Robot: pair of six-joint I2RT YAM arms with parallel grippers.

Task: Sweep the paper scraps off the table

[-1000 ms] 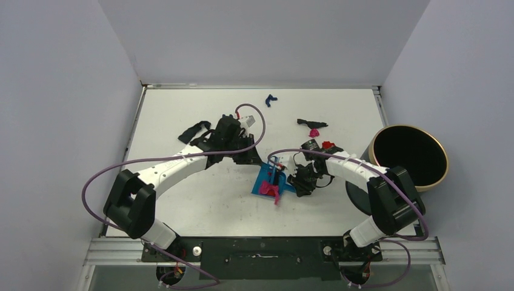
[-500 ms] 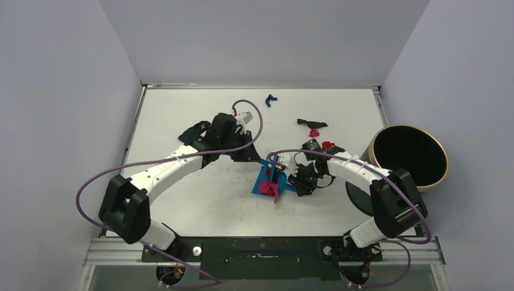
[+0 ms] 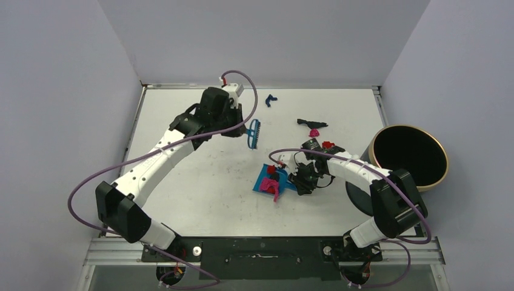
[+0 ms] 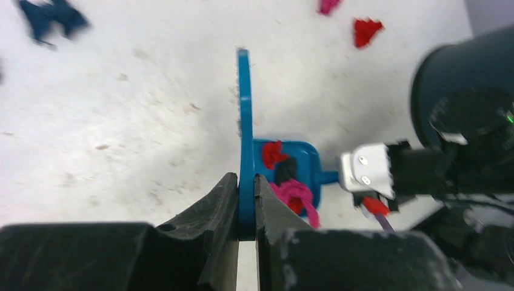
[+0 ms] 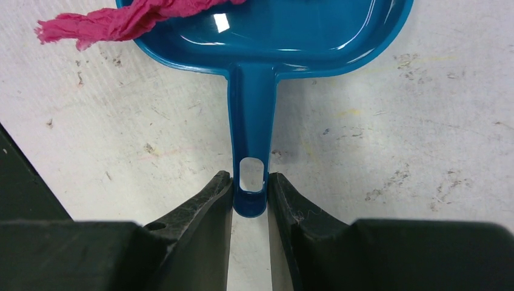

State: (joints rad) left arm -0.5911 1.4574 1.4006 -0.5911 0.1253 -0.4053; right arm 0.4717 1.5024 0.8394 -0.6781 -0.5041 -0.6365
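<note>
My left gripper (image 3: 241,128) is shut on the handle of the small blue brush (image 3: 254,133) and holds it over the far middle of the white table (image 3: 200,200). In the left wrist view the fingers (image 4: 225,200) pinch the brush handle (image 4: 245,121). My right gripper (image 3: 296,179) is shut on the handle (image 5: 251,115) of the blue dustpan (image 3: 264,180), which lies on the table. Pink (image 5: 115,23), red (image 4: 273,153) and black (image 4: 285,170) paper scraps lie in the pan. Loose on the table are dark blue (image 3: 270,99), black (image 3: 312,123), pink (image 3: 314,133) and red (image 3: 328,145) scraps.
A round dark bin with a gold rim (image 3: 409,156) stands on the table at its right edge. White walls close in the far and side edges. Purple cables loop from both arms over the table.
My left arm has pulled the brush out of the dustpan and swung it toward the far left of the table. The right gripper and the dustpan have stayed put.
</note>
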